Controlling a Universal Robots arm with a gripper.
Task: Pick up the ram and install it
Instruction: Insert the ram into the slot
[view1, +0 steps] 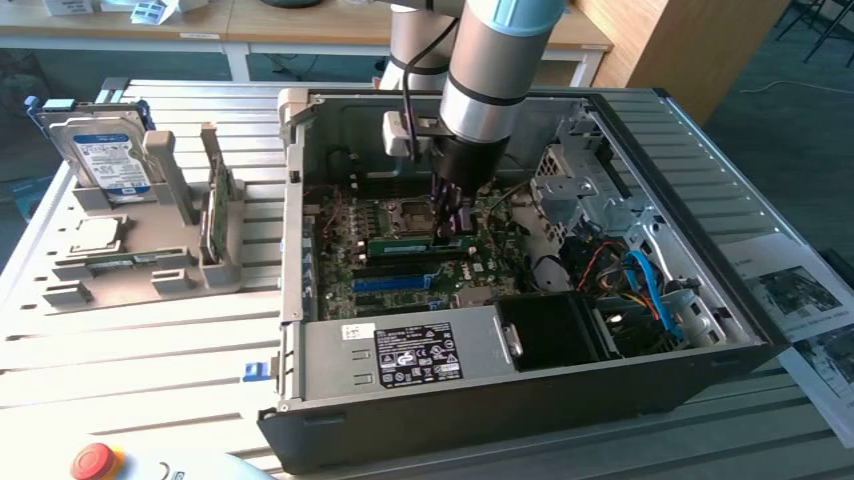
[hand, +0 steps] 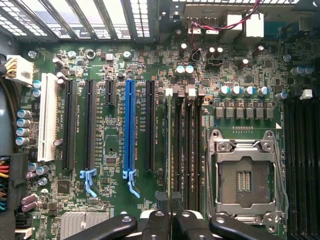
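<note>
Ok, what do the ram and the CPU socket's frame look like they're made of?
The ram: thin circuit board, probably fibreglass laminate, going by its flat, dull green face. The CPU socket's frame: bare metal, likely steel; it is silvery with bright glints along its edges.

The ram (view1: 400, 243) stands in the case (view1: 534, 420), hard drive (view1: 107, 155) to the exterior view's left.

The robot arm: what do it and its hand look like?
The arm is a silver-grey tube with a light blue cap and a black ring. A small pale box sits on its wrist. The hand has black links with silver bolts.
</note>
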